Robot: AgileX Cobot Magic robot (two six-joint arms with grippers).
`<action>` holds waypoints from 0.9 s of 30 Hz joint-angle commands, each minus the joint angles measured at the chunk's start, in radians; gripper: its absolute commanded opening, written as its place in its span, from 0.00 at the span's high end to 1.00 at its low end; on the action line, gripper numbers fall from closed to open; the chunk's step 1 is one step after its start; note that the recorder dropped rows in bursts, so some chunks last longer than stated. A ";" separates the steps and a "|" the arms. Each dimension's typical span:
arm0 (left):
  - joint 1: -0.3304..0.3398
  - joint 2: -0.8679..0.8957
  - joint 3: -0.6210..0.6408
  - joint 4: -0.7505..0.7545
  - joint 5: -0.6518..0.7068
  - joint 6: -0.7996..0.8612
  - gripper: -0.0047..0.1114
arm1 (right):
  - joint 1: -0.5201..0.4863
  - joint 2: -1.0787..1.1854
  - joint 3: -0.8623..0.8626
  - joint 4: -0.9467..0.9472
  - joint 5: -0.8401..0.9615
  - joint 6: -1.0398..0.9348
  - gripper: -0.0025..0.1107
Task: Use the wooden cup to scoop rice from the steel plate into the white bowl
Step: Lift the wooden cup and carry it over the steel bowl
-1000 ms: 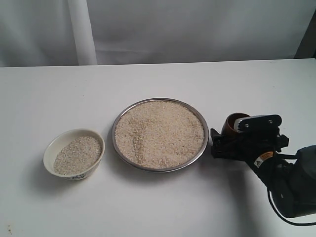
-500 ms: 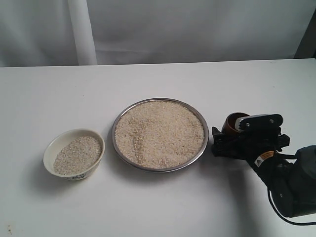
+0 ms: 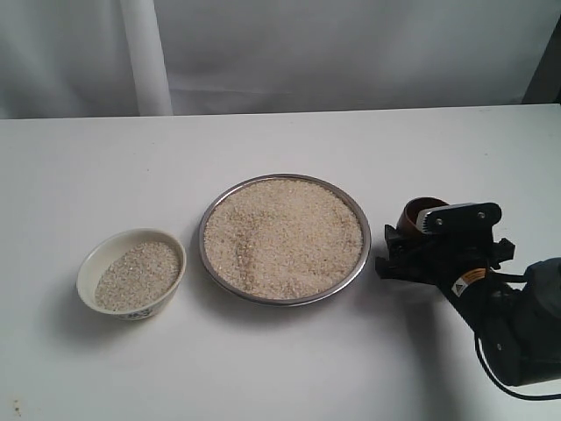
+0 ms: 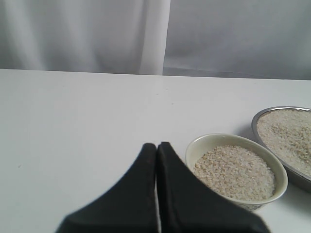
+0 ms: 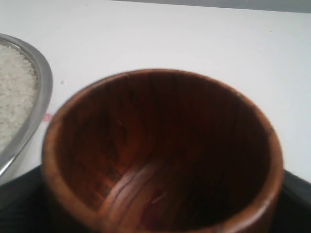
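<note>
The right end effector point(image 3: 405, 253) grasps the wooden cup point(image 3: 419, 213) toward the right edge of the desk point(image 3: 263, 373), just beside the steel plate point(image 3: 203, 230) but apart from its rim; the right wrist view shows the cup's dark inside bare of grains, its mouth open to the camera; the rice point(image 3: 285, 235) fills the plate almost to the rim at the middle of the desk, its surface only lightly furrowed; the white bowl point(image 3: 83, 279) stands apart from the plate, toward the desk's left edge and nearer the front edge, and already holds a layer of grains reaching well up its wall; the left end effector point(image 4: 156, 148) is clenched on nothing, its tips pressed together, and hangs near the bowl on the side away from the plate; judged from this, the cup is in hand while this scoop has not yet begun; what is left is to bring the cup over the rim, dip it into the grains, carry it across the plate to the bowl and tip it out; whether further rounds are wanted cannot be told.
</note>
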 commanded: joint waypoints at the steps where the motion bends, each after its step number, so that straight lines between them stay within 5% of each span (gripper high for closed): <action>1: -0.004 -0.003 -0.003 -0.007 -0.005 -0.004 0.96 | -0.008 0.001 -0.001 -0.009 0.016 -0.015 0.91; 2: -0.004 -0.003 -0.003 -0.007 -0.005 -0.006 0.96 | -0.008 0.001 -0.001 -0.011 0.016 -0.031 0.98; 6: -0.004 -0.003 -0.003 -0.007 -0.005 -0.006 0.96 | -0.008 -0.056 -0.001 -0.037 0.092 -0.100 0.98; 12: -0.004 -0.003 -0.003 -0.007 -0.005 -0.003 0.96 | -0.008 -0.385 -0.003 -0.096 0.488 -0.238 0.98; 15: -0.004 -0.003 -0.003 -0.007 -0.005 -0.003 0.96 | -0.006 -0.569 -0.098 -0.116 0.880 -0.391 0.98; 22: -0.004 -0.003 -0.003 -0.007 -0.005 -0.005 0.96 | 0.058 -0.687 -0.450 -0.573 1.669 -0.251 0.98; 27: -0.004 -0.003 -0.003 -0.007 -0.005 -0.005 0.96 | 0.178 -0.642 -0.636 -0.804 2.020 -0.251 0.98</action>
